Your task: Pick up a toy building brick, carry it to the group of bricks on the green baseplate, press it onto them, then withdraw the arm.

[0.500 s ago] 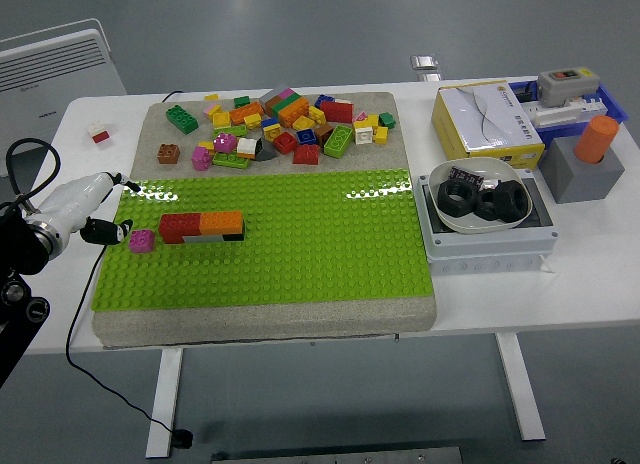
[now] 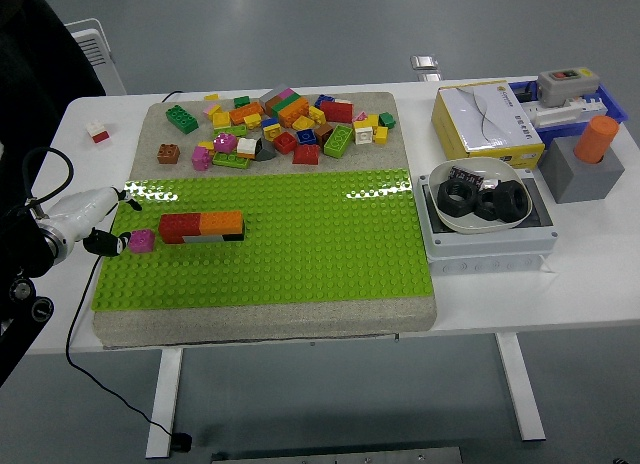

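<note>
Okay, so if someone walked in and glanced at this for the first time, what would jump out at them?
Probably the bright green baseplate filling the middle of the table, with a short row of red, orange and grey bricks near its left edge and a pink brick beside them. Behind it lies a colourful loose brick pile. At the left edge, the robot's left hand reaches in close to the pink brick.

bright, even overhead light; glare on the green baseplate (image 2: 300, 254); sharp focus.
</note>
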Available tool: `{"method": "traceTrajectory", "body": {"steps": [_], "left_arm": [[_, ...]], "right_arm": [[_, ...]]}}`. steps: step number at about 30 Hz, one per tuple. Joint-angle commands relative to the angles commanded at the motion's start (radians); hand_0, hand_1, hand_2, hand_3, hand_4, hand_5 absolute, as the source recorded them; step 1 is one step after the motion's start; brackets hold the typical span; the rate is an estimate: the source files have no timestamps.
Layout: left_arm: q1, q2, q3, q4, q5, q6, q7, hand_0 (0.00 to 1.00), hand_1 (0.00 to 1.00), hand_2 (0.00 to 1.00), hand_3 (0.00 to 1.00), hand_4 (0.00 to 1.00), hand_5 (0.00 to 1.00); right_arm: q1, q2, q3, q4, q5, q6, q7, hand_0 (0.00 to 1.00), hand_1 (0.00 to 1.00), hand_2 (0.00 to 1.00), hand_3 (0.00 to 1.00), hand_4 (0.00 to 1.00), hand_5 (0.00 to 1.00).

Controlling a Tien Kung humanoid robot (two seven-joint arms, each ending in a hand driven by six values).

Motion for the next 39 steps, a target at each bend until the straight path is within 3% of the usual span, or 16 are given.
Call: {"method": "traceTrajectory", "body": {"steps": [9, 19, 35, 36, 39], "left_arm": [[-0.003, 0.007, -0.004, 0.003, -0.023, -0.021, -0.001, 0.995, 0.971, 0.962, 0.742, 0.558, 0.002], [-0.035, -0.013, 0.023, 0.051, -0.045, -0.033, -0.001, 0.998, 0.973, 0.963, 0.759, 0.562, 0.002], [-0.039, -0.017, 0.027, 0.078, -0.056, -0.043, 0.0, 0.998, 0.975, 0.963, 0.756, 0.561, 0.002], [-0.038, -0.017, 0.027, 0.077, -0.056, -0.045, 0.0, 0.998, 0.978, 0.971, 0.796, 0.598, 0.002], [-0.039, -0.017, 0.023, 0.078, -0.061, -0.071, -0.008, 0.998, 0.978, 0.971, 0.796, 0.598, 0.002]], "right_arm": [[-0.001, -0.001, 0.0, 0.003, 0.0, 0.001, -0.002, 0.67, 0.632, 0.68, 0.701, 0.711, 0.991], [0.004, -0.002, 0.0, 0.004, 0.0, 0.001, -0.002, 0.67, 0.633, 0.68, 0.701, 0.71, 0.993], [0.005, -0.005, 0.0, 0.006, 0.0, 0.001, -0.005, 0.672, 0.633, 0.679, 0.702, 0.708, 0.996], [0.005, -0.005, 0.0, 0.006, 0.0, 0.001, -0.005, 0.672, 0.633, 0.68, 0.702, 0.706, 0.997], [0.006, -0.005, 0.0, 0.007, 0.0, 0.001, -0.007, 0.672, 0.633, 0.68, 0.702, 0.706, 0.997]]}}
